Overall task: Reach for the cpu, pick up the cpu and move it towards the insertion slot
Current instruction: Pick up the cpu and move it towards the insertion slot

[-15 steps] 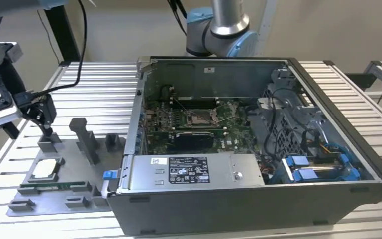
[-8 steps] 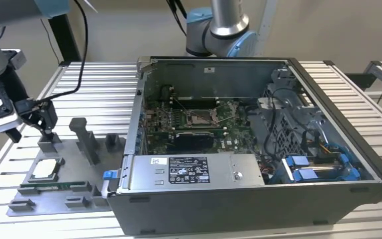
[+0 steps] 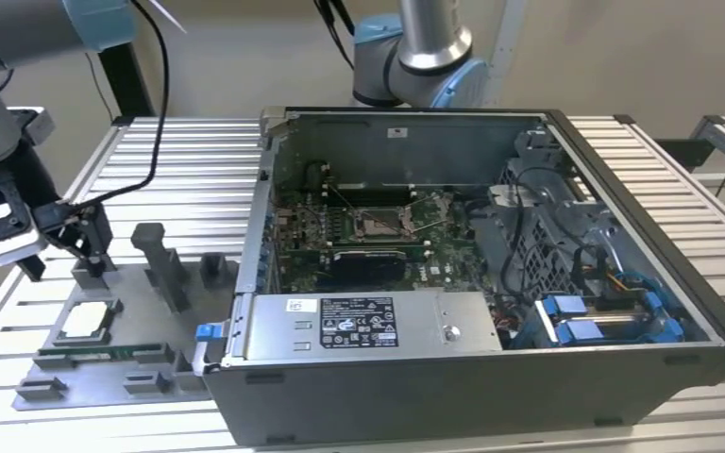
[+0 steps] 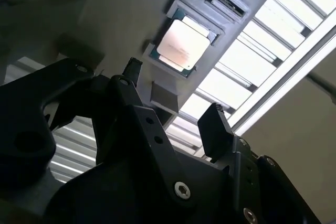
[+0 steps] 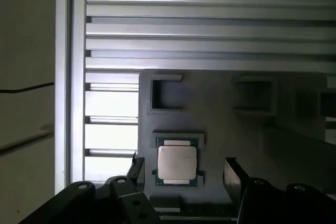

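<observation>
The cpu (image 3: 86, 321) lies flat, silvery top up, in a recess of the grey fixture plate (image 3: 35, 382) at the exterior view's left. My gripper (image 3: 63, 267) hangs above the plate's far end, open and holding nothing. In both wrist views the cpu (image 4: 182, 45) (image 5: 177, 162) shows in line with the gap between my two dark fingertips (image 4: 215, 129) (image 5: 233, 174), still some way from them. The insertion slot (image 3: 379, 224), a square silver frame with a dark centre, sits on the motherboard inside the open computer case.
The open computer case (image 3: 640, 373) takes up the middle and right of the slatted table (image 3: 174, 160). Upright grey posts (image 3: 161, 269) rise from the fixture plate beside the cpu. A long green memory stick (image 3: 98, 352) lies along the plate's near side. A second arm's base (image 3: 419, 57) stands behind the case.
</observation>
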